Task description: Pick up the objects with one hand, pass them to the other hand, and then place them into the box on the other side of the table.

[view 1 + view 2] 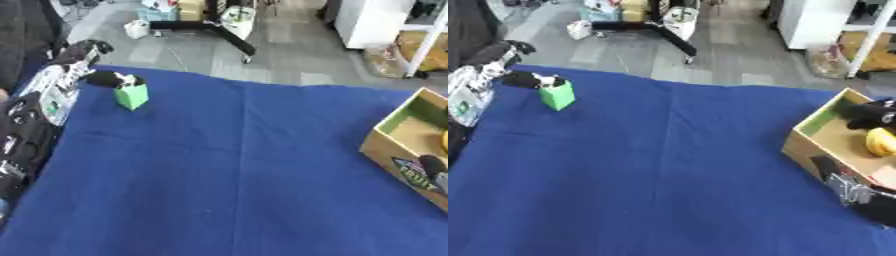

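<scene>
Left hand (103, 78) at far left corner of blue cloth-covered table (227, 170); black fingers (522, 79) open over top of small green box-shaped block (131, 96), block standing on cloth. Right hand (874, 114) dark, over open cardboard box (807, 145) at right edge; fingers too blurred to tell. Rounded yellow object (880, 141) inside box.

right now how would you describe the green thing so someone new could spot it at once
Start at the blue table cloth and go to its far left corner. There the left robot hand is open over the top of a small green block, which looks boxy. It is the only bright green loose thing on the cloth, far from the cardboard box on the right.
</scene>
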You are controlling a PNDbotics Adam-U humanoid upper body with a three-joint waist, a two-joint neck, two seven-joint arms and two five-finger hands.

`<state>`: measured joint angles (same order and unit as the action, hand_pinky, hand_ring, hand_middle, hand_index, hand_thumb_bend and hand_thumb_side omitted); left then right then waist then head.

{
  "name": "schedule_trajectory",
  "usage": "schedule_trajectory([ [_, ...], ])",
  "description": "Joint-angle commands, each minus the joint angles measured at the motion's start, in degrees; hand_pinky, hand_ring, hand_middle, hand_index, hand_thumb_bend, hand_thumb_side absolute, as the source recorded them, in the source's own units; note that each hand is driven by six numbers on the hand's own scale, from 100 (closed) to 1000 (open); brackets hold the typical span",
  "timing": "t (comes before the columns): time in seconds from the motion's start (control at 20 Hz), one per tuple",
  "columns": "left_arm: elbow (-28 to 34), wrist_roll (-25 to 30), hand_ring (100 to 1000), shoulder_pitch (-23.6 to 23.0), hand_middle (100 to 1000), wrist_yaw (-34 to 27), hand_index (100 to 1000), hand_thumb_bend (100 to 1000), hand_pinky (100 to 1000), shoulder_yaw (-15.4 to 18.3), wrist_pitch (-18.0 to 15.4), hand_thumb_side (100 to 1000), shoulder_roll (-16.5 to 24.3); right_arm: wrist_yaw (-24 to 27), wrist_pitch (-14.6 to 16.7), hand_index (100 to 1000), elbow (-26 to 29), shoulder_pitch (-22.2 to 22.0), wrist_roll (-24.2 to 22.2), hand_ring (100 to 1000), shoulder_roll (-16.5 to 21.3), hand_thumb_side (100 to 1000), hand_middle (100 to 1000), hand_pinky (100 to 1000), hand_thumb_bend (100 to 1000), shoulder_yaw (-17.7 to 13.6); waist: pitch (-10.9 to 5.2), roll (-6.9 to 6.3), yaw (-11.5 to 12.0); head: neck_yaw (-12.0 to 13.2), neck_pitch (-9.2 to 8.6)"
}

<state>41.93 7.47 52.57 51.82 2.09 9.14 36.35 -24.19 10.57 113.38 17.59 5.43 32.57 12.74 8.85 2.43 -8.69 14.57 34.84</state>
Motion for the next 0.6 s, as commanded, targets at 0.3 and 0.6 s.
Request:
schedule_trajectory([
  [0.3, -5.10, -4.26, 741, 2.05, 747, 0.68, 840, 640, 773, 2.40, 3.42, 510, 1.70, 0.90, -0.36, 777, 1.21, -0.53, 0.15, 627, -0.05, 268, 659, 645, 324, -0.36, 1.02, -0.03, -1.89, 1.69, -1.88],
  [0.6, -6.70, -2.96, 713, 1.57, 718, -0.45, 824, 594, 759, 2.56, 4.05, 480, 1.79, 1.06, -0.54, 775, 1.21, -0.71, 0.16, 626, -0.29, 270, 657, 645, 319, -0.30, 1.25, 0.02, -1.94, 1.90, -1.88],
])
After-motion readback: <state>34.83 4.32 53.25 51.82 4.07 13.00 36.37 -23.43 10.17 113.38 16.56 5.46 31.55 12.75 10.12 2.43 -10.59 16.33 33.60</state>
